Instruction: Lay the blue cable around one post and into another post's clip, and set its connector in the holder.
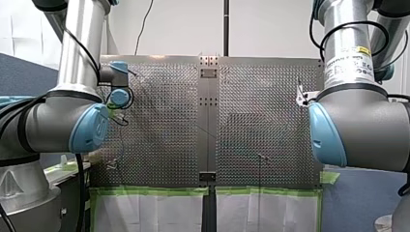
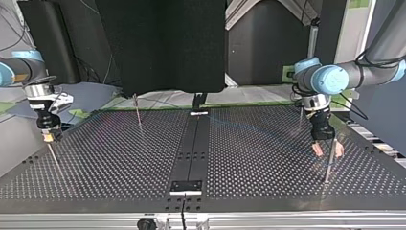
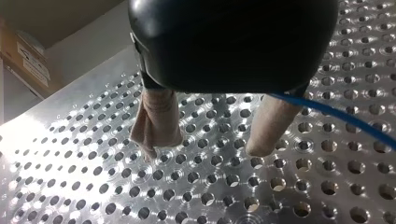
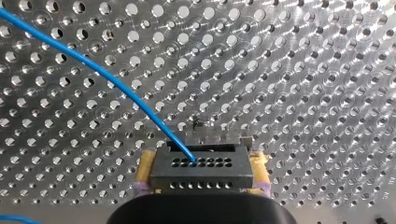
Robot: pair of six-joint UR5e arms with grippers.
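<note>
Pinched connector (image 4: 198, 164) in right end effector (image 4: 201, 179), blue cable (image 4: 116, 87) running ahead; held left end effector (image 3: 208, 148) spread over counter (image 3: 93, 186).

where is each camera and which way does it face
Front view: behind and above the arms, looking over the perforated metal table; both elbows show.
Top view: across the table, facing the arms; my left gripper at right, my right gripper at left.
Left wrist view: looks along my left gripper, open, onto the table.
Right wrist view: looks along my right gripper, shut on the black rectangular connector.
Both wrist views show the thin blue cable.
</note>
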